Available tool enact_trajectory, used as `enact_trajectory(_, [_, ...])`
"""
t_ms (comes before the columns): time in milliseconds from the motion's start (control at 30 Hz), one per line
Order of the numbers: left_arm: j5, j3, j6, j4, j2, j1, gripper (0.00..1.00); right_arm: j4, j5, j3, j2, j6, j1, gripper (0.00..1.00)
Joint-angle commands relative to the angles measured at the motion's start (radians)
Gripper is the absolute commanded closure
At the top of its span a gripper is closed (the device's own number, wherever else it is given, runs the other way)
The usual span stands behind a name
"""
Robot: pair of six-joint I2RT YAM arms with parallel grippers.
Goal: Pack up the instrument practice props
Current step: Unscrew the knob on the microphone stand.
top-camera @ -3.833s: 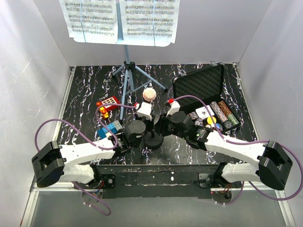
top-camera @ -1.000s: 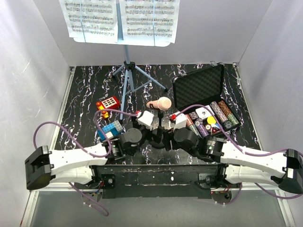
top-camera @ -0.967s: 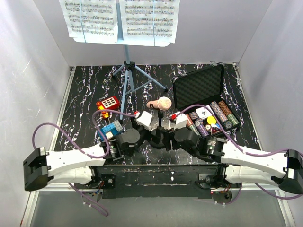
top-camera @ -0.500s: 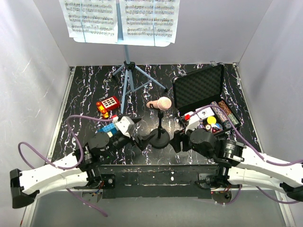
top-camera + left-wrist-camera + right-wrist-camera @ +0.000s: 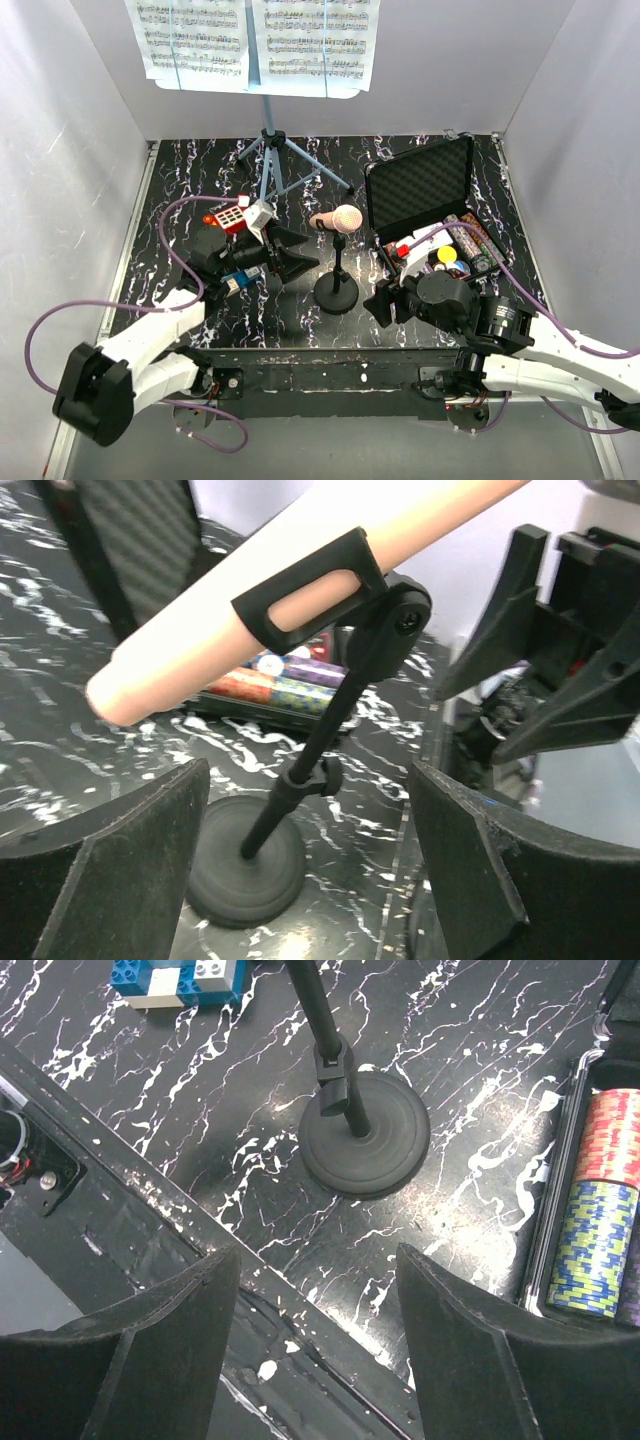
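A pale-headed microphone [image 5: 340,218] rests tilted in the clip of its black round-base stand [image 5: 336,292], which stands free at mid-table. Left of the stand my left gripper [image 5: 300,255] is open, its fingers level with the rod and apart from it. The left wrist view shows the microphone [image 5: 230,620] above the base [image 5: 245,860], beyond the open left gripper [image 5: 300,880]. At the near edge, right of the base, my right gripper [image 5: 380,300] is open and empty, and it [image 5: 320,1360] looks down on the base [image 5: 365,1145]. The light-blue music stand [image 5: 268,160] holds the sheet-music pages [image 5: 255,40] at the back.
An open black foam-lined case [image 5: 420,185] with poker chips [image 5: 470,240] lies at the right, close to the right arm. A red toy phone [image 5: 228,217] and a blue brick block [image 5: 240,278] sit by the left gripper. White walls enclose three sides.
Both grippers have let go of the stand's upper part and drawn away. The left arm swung back and left and now faces the stand. The right arm pulled back toward the near edge.
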Motion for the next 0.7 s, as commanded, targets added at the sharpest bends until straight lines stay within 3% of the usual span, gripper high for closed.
enact_trajectory(0, [0.282, -0.007, -0.181, 0.297, 0.096, 0.019, 0.22, 0.015, -0.015, 0.017, -0.011, -0.024, -0.004, 0.29])
enact_trajectory(300, [0.300, -0.010, -0.154, 0.291, 0.134, -0.017, 0.30, 0.043, -0.006, -0.009, -0.022, -0.031, -0.004, 0.29])
enact_trajectory(667, [0.132, 0.041, -0.025, 0.282, 0.242, -0.134, 0.34, 0.049, -0.011, -0.003, -0.013, -0.027, -0.007, 0.29])
